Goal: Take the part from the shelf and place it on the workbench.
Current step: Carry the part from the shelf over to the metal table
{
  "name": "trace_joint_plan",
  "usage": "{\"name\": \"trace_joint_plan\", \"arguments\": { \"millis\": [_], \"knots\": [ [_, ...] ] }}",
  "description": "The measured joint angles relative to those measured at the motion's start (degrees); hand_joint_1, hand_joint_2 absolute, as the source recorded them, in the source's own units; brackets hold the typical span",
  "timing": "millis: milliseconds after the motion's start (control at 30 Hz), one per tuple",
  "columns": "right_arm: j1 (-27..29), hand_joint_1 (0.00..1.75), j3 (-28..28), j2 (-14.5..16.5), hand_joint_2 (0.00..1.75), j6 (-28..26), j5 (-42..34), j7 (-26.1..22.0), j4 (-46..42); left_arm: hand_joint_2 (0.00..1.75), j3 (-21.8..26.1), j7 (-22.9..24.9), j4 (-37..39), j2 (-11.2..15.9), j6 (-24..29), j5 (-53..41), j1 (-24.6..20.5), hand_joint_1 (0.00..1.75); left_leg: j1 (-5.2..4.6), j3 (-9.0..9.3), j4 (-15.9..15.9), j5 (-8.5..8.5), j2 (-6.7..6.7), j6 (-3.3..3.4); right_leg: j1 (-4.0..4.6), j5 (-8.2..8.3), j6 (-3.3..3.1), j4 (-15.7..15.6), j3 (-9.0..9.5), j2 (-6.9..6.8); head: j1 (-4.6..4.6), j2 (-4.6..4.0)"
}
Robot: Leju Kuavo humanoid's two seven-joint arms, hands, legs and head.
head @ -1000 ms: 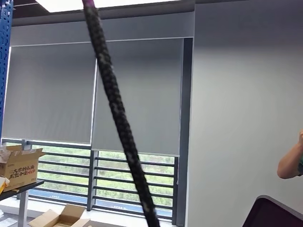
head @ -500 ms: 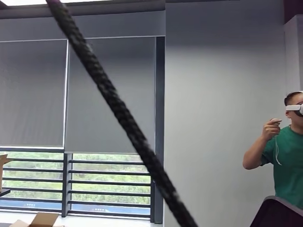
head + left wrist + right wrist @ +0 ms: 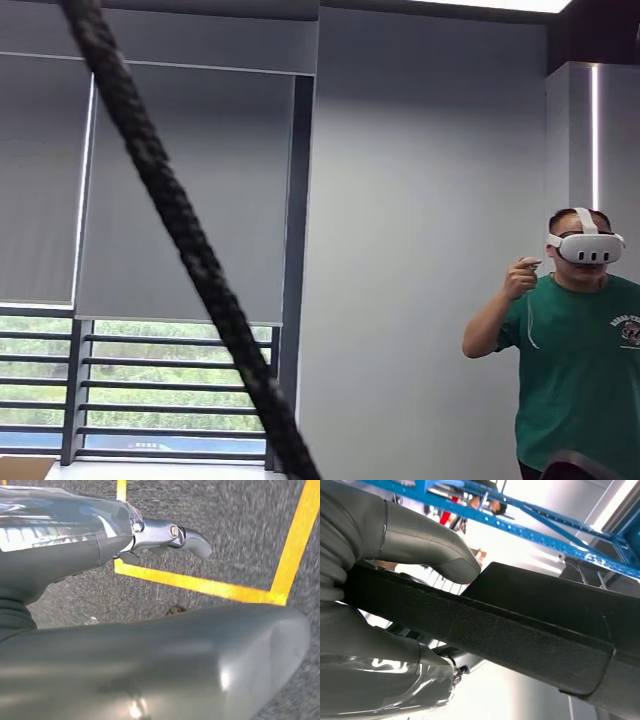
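The right robot hand [image 3: 395, 605] grips the black part [image 3: 531, 630], already off the blue shelf [image 3: 546, 517], the left robot hand [image 3: 113, 545] hangs empty with fingers apart, and placing on the worktop remains.

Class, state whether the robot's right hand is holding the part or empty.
Holding: the right hand grips the black part, thumb on one side, fingers on the other.
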Motion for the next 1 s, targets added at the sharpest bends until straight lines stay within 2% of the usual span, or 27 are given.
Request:
{"name": "trace_joint_plan", "arguments": {
  "millis": [33,67,100,167,200,233,267,333,400,433,500,533,567,600,633,700,733,800,833,867,933,1000],
  "knots": [
    [-0.2,1.75,0.04,0.0,1.75,0.02,-0.09,0.21,0.02,1.75,0.0,-0.01,0.0,-0.01,-0.03,0.11,0.06,0.0,-0.04,0.03,0.01,-0.08,0.53,0.03,-0.15,-0.94,0.19,3.16,-1.67,-0.47,-0.01,0.0],
    [-0.46,1.75,0.08,0.0,1.75,0.07,-0.23,0.54,0.07,1.75,0.0,-0.03,0.0,-0.01,-0.09,0.26,0.09,0.0,-0.05,0.09,0.01,-0.18,1.03,0.03,-0.28,-0.89,0.35,4.61,-2.52,-0.74,-0.01,0.0],
    [-0.87,1.75,0.16,0.01,1.75,0.15,-0.4,0.91,0.14,1.75,0.0,-0.08,0.0,-0.01,-0.21,0.44,0.06,0.0,-0.05,0.22,0.01,-0.29,1.48,-0.05,-0.37,0.32,0.43,3.57,-2.13,-0.94,-0.01,0.0],
    [-2.09,1.75,0.38,0.03,1.75,0.28,-0.62,1.66,0.25,1.75,0.0,-0.22,0.0,-0.01,-0.53,0.8,-0.03,0.0,-0.05,0.69,-0.02,-0.58,2.25,-0.31,-0.35,4.34,0.3,-3.92,1.5,-2.2,-0.01,0.0],
    [-2.75,1.75,0.56,0.05,1.75,0.32,-0.66,1.91,0.28,1.75,0.0,-0.28,0.0,-0.01,-0.68,0.92,-0.06,0.0,-0.14,0.91,-0.03,-0.74,2.57,-0.52,-0.12,5.76,0.03,-7.74,3.4,-3.2,-0.01,0.0],
    [-3.31,1.75,0.75,0.08,1.75,0.27,-0.68,2.05,0.28,1.75,0.0,-0.31,0.0,-0.01,-0.77,0.99,-0.08,0.0,-0.19,1.07,-0.09,-0.86,2.84,-0.78,0.14,6.48,-0.3,-10.22,4.61,-3.88,-0.01,0.0],
    [-3.74,1.75,0.96,0.1,1.75,0.16,-0.74,2.14,0.29,1.75,0.0,-0.32,0.0,-0.01,-0.81,0.98,-0.08,0.0,-0.2,1.19,-0.18,-0.94,3.13,-1.09,0.43,6.53,-0.61,-11.34,5.1,-4.26,-0.01,0.0],
    [-4.3,1.75,1.27,0.13,1.75,-0.15,-0.98,2.21,0.26,1.75,0.0,-0.32,0.0,-0.01,-0.87,0.95,-0.09,0.0,-0.09,1.57,-0.58,-1.01,3.78,-1.83,0.72,6.55,-1.31,-11.68,5.2,-3.41,0.0,0.0],
    [-4.77,1.75,1.51,0.15,1.75,-0.34,-1.22,2.21,0.11,1.75,0.0,-0.34,0.0,0.02,-0.94,0.91,-0.22,0.0,-0.04,1.6,0.24,-2.01,3.46,-2.3,0.59,6.91,-2.08,-12.5,5.74,-2.63,0.01,0.01],
    [-5.08,1.75,1.63,0.18,1.75,-0.42,-1.28,2.24,0.07,1.75,0.0,-0.39,0.0,0.03,-1.03,0.89,-0.26,0.0,-0.09,0.84,2.19,-3.27,2.76,-2.35,0.47,7.06,-2.44,-12.89,6.04,-2.25,0.01,0.01],
    [-5.55,1.75,1.89,0.25,1.75,-0.59,-1.33,2.39,0.09,1.75,0.0,-0.55,0.0,0.08,-1.21,0.87,-0.18,0.0,-0.24,-2.72,9.48,-6.69,1.11,-2.21,0.5,7.06,-2.9,-13.07,6.24,-1.34,0.01,0.01],
    [-5.65,1.75,1.99,0.28,1.75,-0.72,-1.33,2.48,0.17,1.75,0.0,-0.65,0.0,0.13,-1.27,0.87,-0.08,0.0,-0.28,-4.64,13.04,-7.82,0.68,-2.17,0.57,6.99,-3.0,-13.04,6.3,-0.76,0.02,0.01],
    [-5.69,1.75,2.07,0.3,1.75,-0.85,-1.33,2.55,0.25,1.75,0.0,-0.77,0.0,0.2,-1.33,0.88,-0.01,0.0,-0.31,-5.97,15.12,-7.99,0.46,-2.13,0.64,6.92,-3.07,-13.01,6.38,-0.12,0.02,0.0],
    [-5.75,1.75,2.15,0.31,1.75,-0.99,-1.34,2.58,0.35,1.75,0.0,-0.87,0.0,0.27,-1.43,0.89,0.01,0.0,-0.33,-6.24,14.88,-6.92,0.36,-2.07,0.66,6.83,-3.06,-12.96,6.51,0.52,0.02,0.0],
    [-5.85,1.75,2.22,0.36,1.75,-1.12,-1.35,2.6,0.43,1.75,0.0,-0.97,0.0,0.34,-1.55,0.9,-0.03,0.0,-0.31,-5.47,12.43,-4.84,0.21,-2.0,0.66,6.69,-3.01,-12.85,6.69,1.17,0.01,0.0],
    [-6.18,1.75,2.39,0.47,1.75,-1.31,-1.38,2.63,0.52,1.75,-0.01,-1.09,0.0,0.5,-1.78,0.92,-0.17,0.0,-0.15,-2.49,4.84,-0.54,-1.11,-1.84,0.68,6.16,-2.64,-12.34,6.84,2.35,0.01,0.0],
    [-6.37,1.75,2.46,0.52,1.75,-1.4,-1.36,2.71,0.54,1.75,-0.01,-1.13,0.0,0.56,-1.85,0.93,-0.24,0.0,-0.1,-1.39,2.18,0.53,-1.86,-1.75,0.67,5.92,-2.38,-12.01,6.73,2.91,-0.01,0.0],
    [-6.6,1.75,2.57,0.57,1.75,-1.67,-1.29,2.97,0.57,1.75,-0.02,-1.21,0.0,0.61,-1.9,0.97,-0.33,0.0,-0.21,-0.73,0.61,0.54,-2.57,-1.46,0.57,5.74,-1.82,-11.65,6.34,3.79,-0.02,0.0],
    [-6.59,1.75,2.59,0.57,1.75,-1.82,-1.26,3.13,0.58,1.75,-0.02,-1.24,0.0,0.62,-1.9,0.97,-0.39,0.0,-0.28,-0.75,0.54,0.54,-2.26,-1.23,0.44,5.74,-1.57,-11.68,6.23,4.17,-0.03,0.0],
    [-6.55,1.75,2.62,0.58,1.75,-1.95,-1.23,3.26,0.58,1.75,-0.02,-1.23,0.0,0.61,-1.9,0.97,-0.48,0.0,-0.27,-0.67,0.38,0.6,-1.88,-0.94,0.4,5.57,-1.29,-11.57,6.19,3.95,-0.03,0.0],
    [-6.62,1.75,2.68,0.58,1.75,-2.15,-1.22,3.51,0.57,1.75,-0.02,-1.18,0.0,0.63,-1.86,0.94,-0.61,0.0,-0.12,-0.37,-0.04,0.71,-1.08,-0.37,0.38,3.95,-0.65,-9.21,5.18,2.06,-0.03,0.0],
    [-6.68,1.75,2.78,0.6,1.75,-2.26,-1.22,3.68,0.63,1.75,-0.02,-1.11,0.0,0.65,-1.79,0.93,-0.5,0.0,-0.16,-0.12,-0.23,0.6,-0.19,0.02,0.13,0.97,-0.05,-2.98,2.12,-0.05,-0.03,0.0]
  ]
}}
